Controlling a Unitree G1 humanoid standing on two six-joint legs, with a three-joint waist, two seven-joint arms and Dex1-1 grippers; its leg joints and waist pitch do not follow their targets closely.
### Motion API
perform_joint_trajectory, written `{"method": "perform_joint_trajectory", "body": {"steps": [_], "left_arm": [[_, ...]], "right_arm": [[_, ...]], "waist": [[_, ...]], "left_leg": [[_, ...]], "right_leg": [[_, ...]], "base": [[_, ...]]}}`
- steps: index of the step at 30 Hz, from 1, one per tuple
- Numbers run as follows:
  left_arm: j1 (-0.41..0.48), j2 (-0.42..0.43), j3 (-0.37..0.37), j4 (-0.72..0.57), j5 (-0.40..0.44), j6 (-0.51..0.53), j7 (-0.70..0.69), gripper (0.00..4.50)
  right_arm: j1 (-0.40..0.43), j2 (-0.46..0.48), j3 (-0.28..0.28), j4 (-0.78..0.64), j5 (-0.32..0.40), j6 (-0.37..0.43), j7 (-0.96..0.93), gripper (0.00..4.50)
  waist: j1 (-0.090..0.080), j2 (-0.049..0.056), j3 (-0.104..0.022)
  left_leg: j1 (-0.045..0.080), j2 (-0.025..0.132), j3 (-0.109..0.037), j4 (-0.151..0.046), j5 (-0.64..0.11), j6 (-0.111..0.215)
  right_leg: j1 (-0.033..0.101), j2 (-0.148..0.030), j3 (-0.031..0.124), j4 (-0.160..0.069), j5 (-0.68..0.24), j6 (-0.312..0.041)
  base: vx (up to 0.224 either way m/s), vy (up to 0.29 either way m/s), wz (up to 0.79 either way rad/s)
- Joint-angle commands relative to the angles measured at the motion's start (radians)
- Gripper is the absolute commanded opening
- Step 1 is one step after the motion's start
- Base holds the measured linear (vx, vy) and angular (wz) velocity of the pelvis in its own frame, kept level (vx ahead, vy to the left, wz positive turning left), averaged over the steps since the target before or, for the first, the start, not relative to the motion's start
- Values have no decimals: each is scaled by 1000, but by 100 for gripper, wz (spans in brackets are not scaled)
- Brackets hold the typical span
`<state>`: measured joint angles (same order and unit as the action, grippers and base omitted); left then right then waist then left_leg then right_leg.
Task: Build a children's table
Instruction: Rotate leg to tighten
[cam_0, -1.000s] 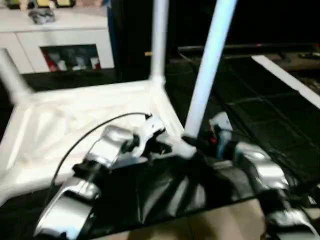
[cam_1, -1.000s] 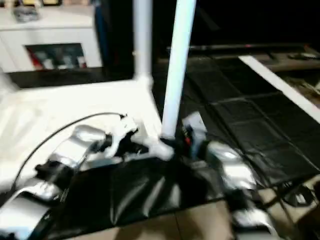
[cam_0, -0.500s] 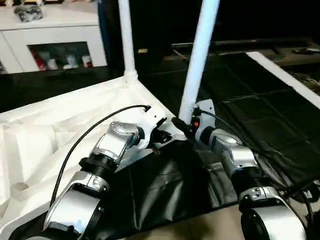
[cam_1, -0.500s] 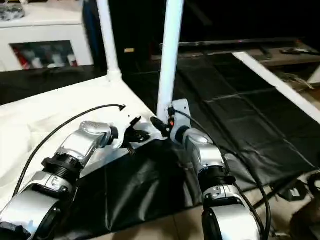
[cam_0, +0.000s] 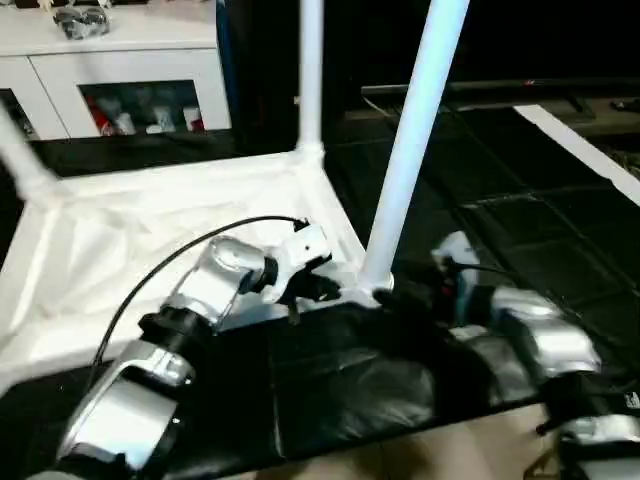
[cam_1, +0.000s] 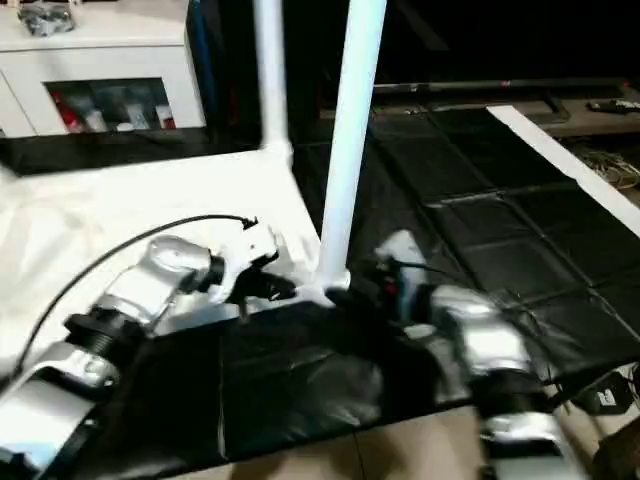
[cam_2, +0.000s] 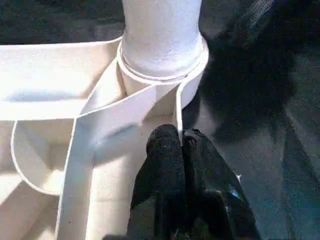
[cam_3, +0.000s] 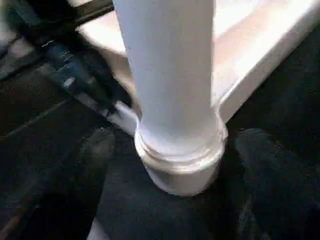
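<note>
We saw the tabletop (cam_0: 150, 230) lying upside down on a black, creased sheet (cam_0: 360, 390) over light beige floor tiles. It's white plastic, smooth, w/ thin raised ribs on the underside and round sockets at the corners. Three legs stood up from it: the near leg (cam_0: 410, 150), a plain white tube w/ a flared collar at the base, sat in the near corner socket (cam_2: 162, 55); a far leg (cam_0: 311, 75) rose from the far corner; a third leg (cam_0: 25, 165) leaned at the far left corner.

Left gripper (cam_2: 181, 142) had its two black fingers pressed together, pinching a thin rib of the tabletop right beside that socket. Right gripper (cam_3: 175, 145) stood wide apart, one black finger on each side of the near leg's collar, gripping nothing; whether the fingers touched the leg we couldn't tell.

Behind, a white cabinet (cam_0: 130, 70) w/ glass doors stood against the dark backgrd.
</note>
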<state>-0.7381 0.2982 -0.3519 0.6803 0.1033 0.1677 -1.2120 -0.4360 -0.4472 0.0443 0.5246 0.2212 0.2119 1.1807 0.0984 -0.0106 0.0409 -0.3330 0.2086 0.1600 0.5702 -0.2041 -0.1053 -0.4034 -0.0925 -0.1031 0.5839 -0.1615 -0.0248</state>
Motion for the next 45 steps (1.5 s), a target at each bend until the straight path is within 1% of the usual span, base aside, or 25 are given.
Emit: {"method": "perform_joint_trajectory", "body": {"steps": [1, 2, 7, 9, 13, 14, 16, 17, 18, 19, 20, 21, 22, 23, 24, 26, 29, 30, 31, 33, 34, 35, 36, 41, 45], "left_arm": [[20, 18, -51, -1, 19, -37, -77, 0], [19, 40, -67, -3, 24, -60, -122, 0], [18, 65, -82, -8, 22, -101, -189, 0], [17, 77, -96, -20, 13, -119, -237, 0], [20, 85, -114, -42, 4, -139, -291, 0], [23, 84, -119, -49, 3, -140, -299, 0], [26, 81, -122, -56, 1, -141, -306, 0], [27, 79, -123, -60, 1, -140, -307, 0], [27, 77, -124, -62, 0, -140, -308, 0], [27, 76, -124, -62, 0, -140, -309, 0], [28, 74, -125, -63, 1, -141, -310, 0], [27, 72, -125, -63, 1, -143, -310, 0], [27, 71, -126, -63, 1, -145, -311, 0], [27, 70, -126, -64, 1, -146, -312, 0], [27, 70, -126, -64, 1, -146, -312, 0], [28, 70, -126, -66, 1, -146, -309, 0], [29, 70, -126, -69, 1, -146, -307, 0], [30, 70, -126, -68, 1, -147, -305, 0], [31, 70, -125, -67, 2, -148, -301, 0], [32, 69, -123, -67, 2, -148, -298, 0], [32, 69, -122, -67, 2, -147, -296, 0], [31, 68, -122, -66, 2, -147, -296, 0], [30, 67, -121, -64, 2, -147, -294, 0], [23, 62, -116, -50, 4, -150, -283, 0], [19, 55, -109, -44, 1, -141, -270, 0]], "right_arm": [[8, -34, 4, -41, 14, 3, 68, 444], [15, -69, 21, -55, 3, -18, 113, 444], [21, -100, 45, -83, 6, -27, 187, 444], [9, -95, 63, -94, 7, -39, 210, 444], [-20, -62, 91, -91, 10, -46, 219, 444], [-28, -49, 99, -85, 11, -45, 227, 416], [-37, -33, 111, -79, 10, -45, 240, 407], [-41, -25, 118, -77, 11, -44, 245, 402], [-44, -17, 128, -76, 11, -41, 253, 402], [-45, -14, 130, -76, 10, -42, 255, 373], [-47, -6, 141, -75, 8, -45, 260, 373], [-50, 3, 152, -72, 6, -49, 265, 363], [-54, 11, 160, -66, 2, -54, 267, 358], [-62, 23, 172, -55, -2, -55, 270, 352], [-62, 23, 172, -55, -2, -55, 270, 352], [-71, 31, 173, -42, -4, -54, 275, 323], [-75, 31, 175, -35, -3, -54, 279, 317], [-78, 32, 174, -31, -3, -55, 280, 300], [-80, 34, 172, -28, -2, -55, 283, 285], [-82, 33, 175, -23, 4, -53, 289, 268], [-81, 33, 176, -22, 6, -53, 294, 268], [-81, 32, 177, -21, 7, -53, 297, 241], [-80, 32, 178, -20, 7, -54, 299, 234], [-82, 33, 180, -8, 5, -55, 302, 206], [-80, 43, 182, -7, 9, -49, 298, 202]], "waist": [[4, -3, -57], [5, -2, -59], [5, -3, -57], [7, -4, -57], [9, -2, -59], [12, -4, -59], [16, -2, -60], [17, -3, -60], [17, -4, -60], [18, -2, -60], [19, -2, -60], [19, -9, -60], [21, -5, -60], [20, -5, -61], [20, -5, -61], [20, -4, -61], [21, -5, -61], [21, -9, -62], [22, -6, -62], [22, -6, -61], [23, -6, -62], [23, -6, -62], [23, -4, -63], [24, -4, -63], [25, -5, -63]], "left_leg": [[-14, 22, 10, -59, -138, 106], [-15, 20, 11, -56, -128, 109], [-13, 21, 13, -57, -139, 102], [-12, 21, 13, -58, -144, 95], [-11, 24, 12, -58, -127, 92], [-10, 25, 15, -57, -127, 91], [-10, 25, 14, -58, -123, 89], [-9, 26, 15, -58, -123, 87], [-10, 26, 15, -58, -122, 86], [-9, 25, 15, -58, -126, 84], [-9, 26, 15, -58, -127, 82], [-10, 26, 16, -58, -124, 83], [-10, 25, 15, -58, -120, 82], [-10, 25, 15, -58, -120, 80], [-10, 24, 16, -58, -121, 80], [-10, 25, 15, -58, -119, 77], [-9, 25, 16, -58, -117, 76], [-10, 24, 16, -57, -111, 78], [-10, 24, 16, -57, -106, 79], [-10, 24, 17, -56, -106, 80], [-10, 24, 16, -57, -104, 80], [-10, 24, 16, -56, -102, 80], [-10, 24, 16, -56, -100, 80], [-9, 23, 17, -55, -102, 80], [-10, 23, 17, -55, -102, 80]], "right_leg": [[68, -51, 48, -64, -237, -200], [67, -51, 46, -61, -220, -208], [64, -52, 45, -64, -253, -208], [62, -51, 46, -65, -267, -205], [61, -52, 47, -57, -231, -216], [60, -51, 48, -56, -215, -225], [61, -52, 48, -52, -202, -231], [61, -52, 48, -51, -196, -234], [61, -52, 49, -51, -197, -233], [61, -53, 49, -52, -202, -231], [61, -53, 49, -52, -204, -228], [62, -53, 49, -52, -203, -226], [63, -54, 50, -51, -202, -224], [62, -55, 49, -51, -204, -222], [62, -55, 49, -52, -206, -222], [61, -54, 50, -51, -206, -222], [62, -53, 51, -50, -201, -220], [63, -53, 51, -49, -194, -220], [62, -54, 51, -48, -191, -221], [62, -54, 51, -49, -195, -220], [62, -54, 51, -48, -194, -219], [63, -54, 51, -48, -190, -220], [62, -54, 51, -47, -187, -220], [62, -53, 50, -47, -183, -222], [63, -52, 51, -47, -181, -223]], "base": [[0, 0, 0], [0, 0, 0], [0, 0, 0], [0, 0, 0], [0, 0, 0], [0, 0, 0], [0, 0, 0], [0, 0, 0], [0, 0, 0], [0, 0, 0], [0, 0, 0], [0, 0, 0], [0, 0, 0], [0, 0, 0], [0, 0, 0], [0, 0, 0], [0, 0, 0], [0, 0, 0], [0, 0, 0], [0, 0, 0], [0, 0, 0], [0, 0, 0], [0, 0, 0], [0, 0, 0], [0, 0, 0]]}}
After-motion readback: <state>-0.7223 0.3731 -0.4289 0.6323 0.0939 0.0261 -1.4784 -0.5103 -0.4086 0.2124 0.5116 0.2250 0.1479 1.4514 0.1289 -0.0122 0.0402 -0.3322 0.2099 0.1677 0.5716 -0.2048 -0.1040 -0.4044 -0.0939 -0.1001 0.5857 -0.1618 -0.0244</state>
